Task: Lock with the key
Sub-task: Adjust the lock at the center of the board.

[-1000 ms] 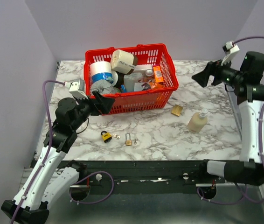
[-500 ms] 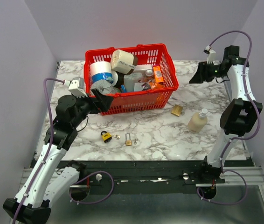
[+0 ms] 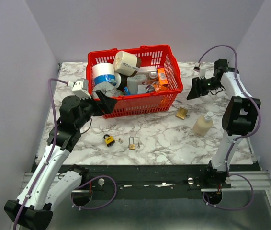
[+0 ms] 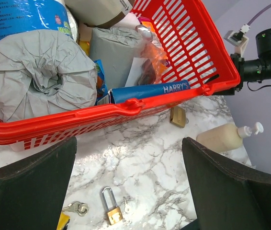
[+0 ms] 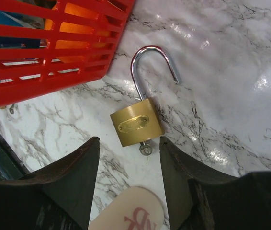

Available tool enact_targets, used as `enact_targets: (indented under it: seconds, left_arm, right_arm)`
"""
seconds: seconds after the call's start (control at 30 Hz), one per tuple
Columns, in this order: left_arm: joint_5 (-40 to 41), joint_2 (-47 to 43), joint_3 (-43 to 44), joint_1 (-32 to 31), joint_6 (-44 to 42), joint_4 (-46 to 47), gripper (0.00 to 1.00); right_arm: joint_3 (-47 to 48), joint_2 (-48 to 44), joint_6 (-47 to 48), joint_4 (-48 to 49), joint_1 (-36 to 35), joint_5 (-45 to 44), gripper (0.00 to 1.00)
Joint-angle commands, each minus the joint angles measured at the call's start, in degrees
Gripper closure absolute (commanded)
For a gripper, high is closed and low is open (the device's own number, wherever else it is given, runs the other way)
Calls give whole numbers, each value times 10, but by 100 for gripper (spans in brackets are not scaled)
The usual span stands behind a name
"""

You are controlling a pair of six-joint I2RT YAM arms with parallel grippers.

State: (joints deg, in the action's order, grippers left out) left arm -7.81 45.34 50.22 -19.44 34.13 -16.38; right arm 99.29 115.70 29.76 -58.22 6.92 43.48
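Near the worktop's [image 3: 164, 139] front edge lie a yellow-and-black padlock [image 3: 108, 140] and a small brass padlock [image 3: 132, 144], apart. Farther back, a larger brass padlock [image 5: 137, 125], shackle open and key [image 5: 146, 149] at its base, lies just beside the red basket [image 3: 145, 104]. The right fingers [image 5: 73, 187] hang half open above it, empty; the left fingers [image 4: 30, 187] gape, empty, at the basket's front.

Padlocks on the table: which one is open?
The large brass padlock by the red basket: its shackle stands free at one end. The small brass padlock looks shut; the black-and-yellow padlock is too small to tell.
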Motion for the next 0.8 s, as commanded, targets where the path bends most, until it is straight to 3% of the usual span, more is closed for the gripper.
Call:
enact_targets:
  seconds: [0.0, 0.13, 0.37, 0.77]
  left_arm:
    - [-12, 3, 0, 6, 2, 7, 1]
    - [-10, 7, 2, 9, -2, 3, 1]
    - [-12, 14, 7, 11, -2, 4, 1]
    - [-15, 13, 4, 16, 1, -4, 1]
  right_arm:
    - [-23, 12, 13, 70, -32, -64, 41]
    - [-41, 15, 2, 135, -56, -132, 43]
    - [-22, 54, 3, 151, -83, -181, 43]
    - [-10, 89, -29, 175, -107, -198, 46]
